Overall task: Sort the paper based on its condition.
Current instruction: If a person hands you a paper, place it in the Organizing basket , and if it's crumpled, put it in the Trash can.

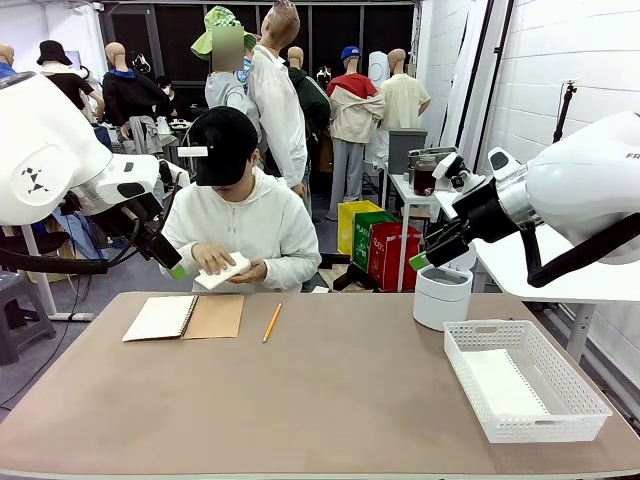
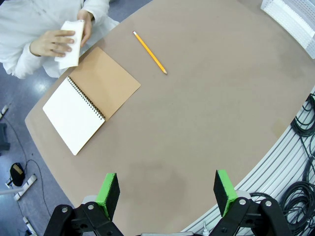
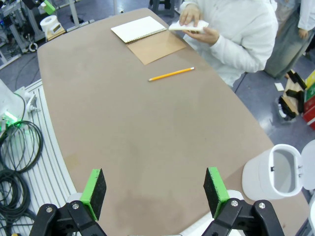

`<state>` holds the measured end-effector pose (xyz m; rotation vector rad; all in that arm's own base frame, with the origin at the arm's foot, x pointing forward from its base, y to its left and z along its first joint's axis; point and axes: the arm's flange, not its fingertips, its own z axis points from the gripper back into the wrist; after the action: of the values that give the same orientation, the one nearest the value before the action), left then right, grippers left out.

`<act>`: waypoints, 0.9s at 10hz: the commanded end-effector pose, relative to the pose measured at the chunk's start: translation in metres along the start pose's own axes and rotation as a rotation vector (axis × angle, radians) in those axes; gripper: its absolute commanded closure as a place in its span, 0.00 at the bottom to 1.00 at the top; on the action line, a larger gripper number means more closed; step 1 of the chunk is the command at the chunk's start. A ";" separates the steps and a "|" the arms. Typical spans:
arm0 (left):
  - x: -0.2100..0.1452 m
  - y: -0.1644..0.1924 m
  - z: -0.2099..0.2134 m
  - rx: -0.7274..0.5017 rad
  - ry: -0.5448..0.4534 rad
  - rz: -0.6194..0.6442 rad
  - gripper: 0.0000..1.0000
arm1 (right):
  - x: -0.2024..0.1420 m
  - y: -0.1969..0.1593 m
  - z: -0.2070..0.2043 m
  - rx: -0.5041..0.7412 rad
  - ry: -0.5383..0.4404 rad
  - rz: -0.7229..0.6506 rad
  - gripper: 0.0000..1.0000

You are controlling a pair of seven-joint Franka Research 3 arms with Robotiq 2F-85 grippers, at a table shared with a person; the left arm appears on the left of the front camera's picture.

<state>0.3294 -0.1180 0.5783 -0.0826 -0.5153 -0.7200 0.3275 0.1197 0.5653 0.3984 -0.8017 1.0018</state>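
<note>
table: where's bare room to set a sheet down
The table is bare from the pencil across to the basket, and along the near edge. Crowded spots: far left by the notebook, and the right corner with basket and bin.

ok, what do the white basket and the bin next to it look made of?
Basket: probably moulded plastic, matte white, going by the regular lattice of slots in its walls. Bin: looks like smooth plastic, slightly glossy white, with a hinged lid standing open in the right wrist view; painted metal can't be excluded.

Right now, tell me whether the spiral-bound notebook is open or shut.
Open: the spiral-bound notebook with a brown cardboard cover lies flat, cover folded out beside a blank white page.
</note>
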 end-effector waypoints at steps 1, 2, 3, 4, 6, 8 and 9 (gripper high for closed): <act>0.000 0.000 0.001 -0.018 -0.006 -0.006 0.00 | 0.000 0.000 0.000 0.013 -0.006 0.000 0.00; 0.000 0.000 0.001 -0.018 -0.006 -0.006 0.00 | 0.000 0.000 0.000 0.013 -0.006 0.000 0.00; 0.000 0.000 0.001 -0.018 -0.006 -0.006 0.00 | 0.000 0.000 0.000 0.013 -0.006 0.000 0.00; 0.000 0.000 0.001 -0.018 -0.006 -0.006 0.00 | 0.000 0.000 0.000 0.013 -0.006 0.000 0.00; 0.000 0.000 0.001 -0.018 -0.006 -0.006 0.00 | 0.000 0.000 0.000 0.013 -0.006 0.000 0.00; 0.000 0.000 0.001 -0.018 -0.006 -0.006 0.00 | 0.000 0.000 0.000 0.013 -0.006 0.000 0.00; 0.000 0.000 0.001 -0.018 -0.006 -0.006 0.00 | 0.000 0.000 0.000 0.013 -0.006 0.000 0.00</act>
<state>0.3294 -0.1180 0.5783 -0.0826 -0.5153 -0.7200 0.3275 0.1197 0.5653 0.3984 -0.8017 1.0018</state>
